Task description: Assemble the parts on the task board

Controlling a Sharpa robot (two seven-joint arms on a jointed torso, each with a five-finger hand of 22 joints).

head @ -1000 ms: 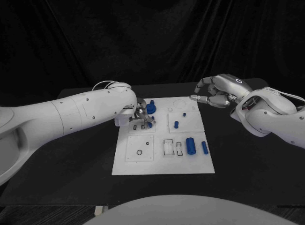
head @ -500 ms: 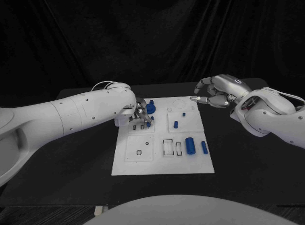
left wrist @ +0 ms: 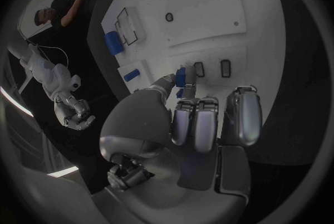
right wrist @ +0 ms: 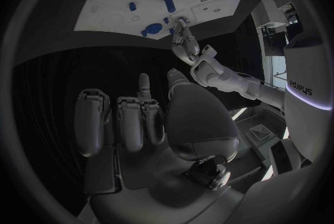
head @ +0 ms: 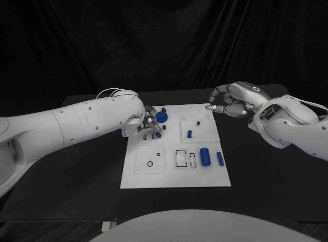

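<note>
Task board: the white task board (head: 175,174) lies flat in the middle of the black bench (head: 272,176), between the two hands, its near end well clear of both.
Held part: a small blue part (left wrist: 181,75) is pinched at the fingertips of the left hand (head: 148,126), just to the right of two small rectangular slots (left wrist: 212,68) in the board; whether it touches the board I cannot tell.
Round part: a larger blue round part (head: 162,116) stands on the board just beyond the left hand, on its far side.
Peg: a short blue peg (head: 189,134) stands in the board's middle block, between the two hands, nearer the left.
Small stud: a tiny blue stud (head: 198,122) sits on the board's far block, toward the right hand.
Large cylinder: a thick blue cylinder (head: 205,156) lies on the board's near right part, well apart from both hands.
Slim bar: a thin blue bar (head: 219,159) lies just beside the cylinder, on the side nearer the board's right edge.
Left hand: clenched on the small blue part, thumb and a finger holding it, the other fingers pointing down at the board.
Right hand: the right hand (head: 233,101) hovers at the board's far right corner, fingers curled in, nothing in it.
</note>
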